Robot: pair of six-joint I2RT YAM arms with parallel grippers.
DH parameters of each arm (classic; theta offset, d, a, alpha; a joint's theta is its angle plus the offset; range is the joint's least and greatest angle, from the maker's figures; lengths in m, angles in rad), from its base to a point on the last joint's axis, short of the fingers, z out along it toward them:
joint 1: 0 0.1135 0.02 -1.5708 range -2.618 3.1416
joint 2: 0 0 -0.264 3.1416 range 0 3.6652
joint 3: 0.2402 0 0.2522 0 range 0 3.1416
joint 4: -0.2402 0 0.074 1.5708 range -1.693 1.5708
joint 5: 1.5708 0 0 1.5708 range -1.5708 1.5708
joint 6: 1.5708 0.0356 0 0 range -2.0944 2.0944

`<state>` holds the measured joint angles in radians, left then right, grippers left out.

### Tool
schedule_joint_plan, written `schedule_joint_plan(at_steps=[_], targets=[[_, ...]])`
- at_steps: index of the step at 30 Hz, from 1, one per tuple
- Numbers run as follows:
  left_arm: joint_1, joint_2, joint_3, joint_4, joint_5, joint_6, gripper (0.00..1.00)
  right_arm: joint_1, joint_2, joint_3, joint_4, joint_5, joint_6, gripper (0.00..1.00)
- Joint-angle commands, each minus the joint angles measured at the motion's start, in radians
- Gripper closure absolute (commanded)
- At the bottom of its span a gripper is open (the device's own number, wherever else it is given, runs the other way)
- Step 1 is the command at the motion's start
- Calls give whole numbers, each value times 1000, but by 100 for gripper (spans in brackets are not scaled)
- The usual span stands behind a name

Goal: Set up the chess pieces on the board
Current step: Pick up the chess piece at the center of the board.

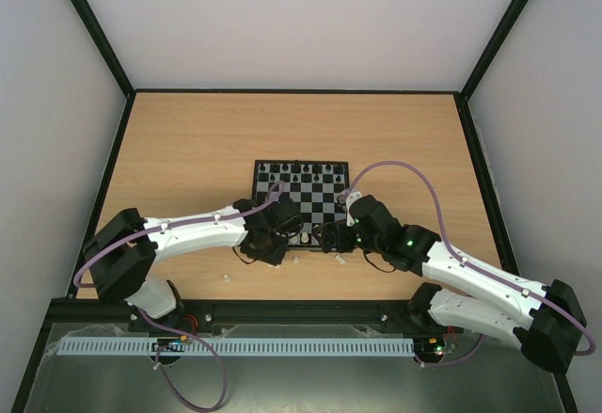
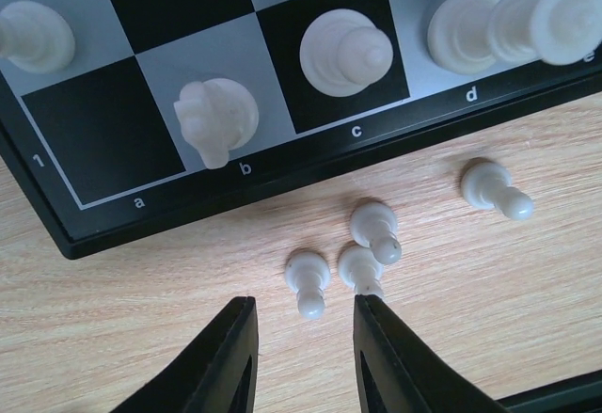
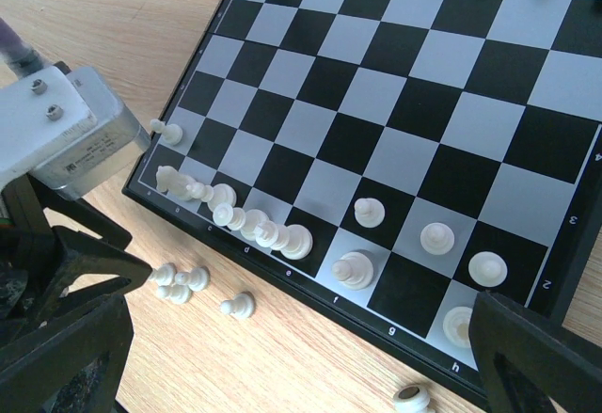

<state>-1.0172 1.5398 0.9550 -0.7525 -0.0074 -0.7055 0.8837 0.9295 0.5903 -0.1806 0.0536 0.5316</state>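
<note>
The left arm [image 1: 188, 232] reaches from its base at the near left corner across the desk [image 1: 188, 140], its wrist bent down over the near left corner of the board [image 1: 312, 194]. The left claw [image 2: 303, 342] hangs low over the wood just in front of the board's edge. Its two black fingers [image 2: 230, 361] stand a little apart and grasp nothing. Just ahead of the gap, three white pawns [image 2: 360, 264] stand upright in a tight cluster on the desk, off the board. A fourth pawn [image 2: 496, 190] stands alone to their right, nearer the edge.

The right arm [image 1: 470, 277] stretches in from the near right corner, elbow folded, its wrist over the near right part of the board. The right claw [image 3: 306, 319] is spread wide and is empty.

The board sits at the middle of the desk. The black pieces [image 1: 296, 166] line its far row. The white pieces [image 3: 254, 225] crowd the near row, with a white knight [image 2: 216, 117] on the b square. One more white piece [image 3: 411, 397] lies on the desk by the near right corner.
</note>
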Motion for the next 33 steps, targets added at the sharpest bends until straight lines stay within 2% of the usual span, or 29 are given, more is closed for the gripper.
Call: schedule_joint_plan(at_steps=[1, 33], targets=[[-16, 26, 25, -14, -18, -12, 69, 3, 2, -7, 0, 6, -3, 1], [-40, 65, -32, 16, -23, -43, 75, 2, 21, -2, 3, -4, -7, 1]])
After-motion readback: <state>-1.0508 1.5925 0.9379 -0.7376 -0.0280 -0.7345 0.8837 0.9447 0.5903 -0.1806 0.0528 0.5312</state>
